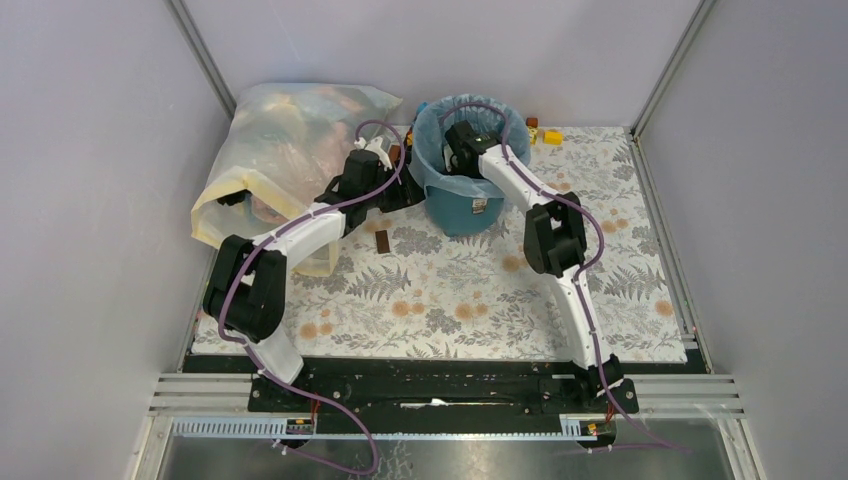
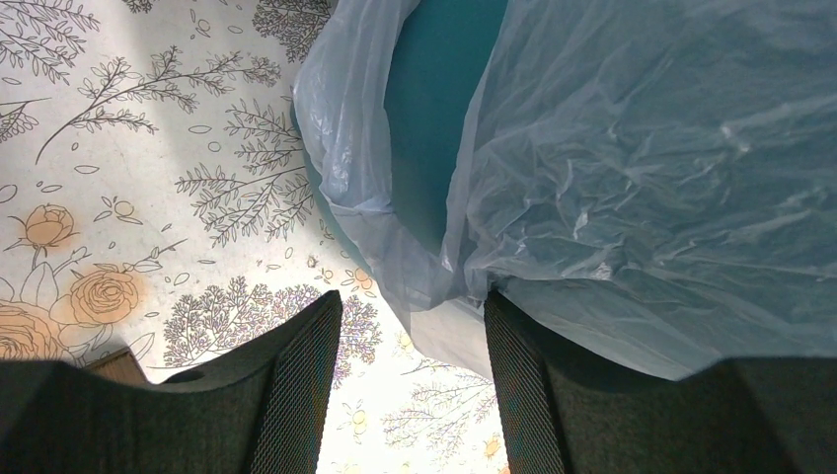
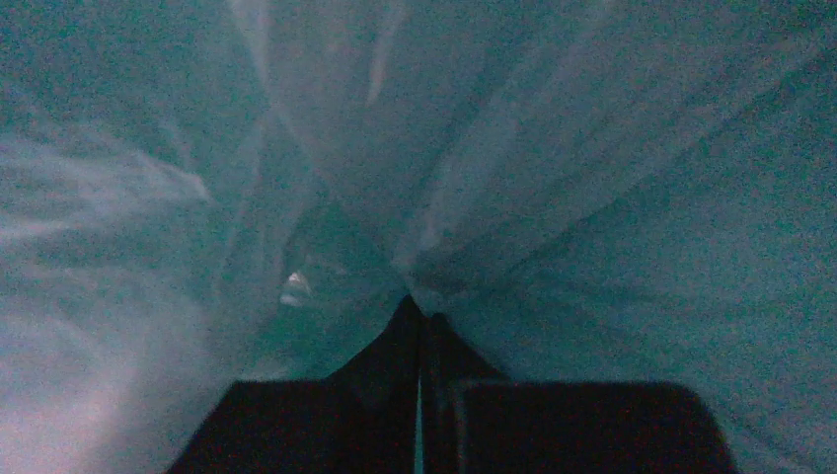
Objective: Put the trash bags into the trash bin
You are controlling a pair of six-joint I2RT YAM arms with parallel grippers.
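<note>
Now, trash bin [image 1: 455,212] upright, mouth up, trash bag [image 1: 428,165] draped over rim, right tool [image 3: 419,311] pinching it inside, left tool [image 2: 410,306] parted.

Soft even light (right-wrist view dim, grainy)

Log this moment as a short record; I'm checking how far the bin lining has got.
trash bag: lines the trash bin, hem draped over its rim
trash bin: upright, far end of table
left gripper: open, beside the bin at the hem
right gripper: shut, inside the bin, film bunched at its tips
yellowish sack: left of the bin
</note>
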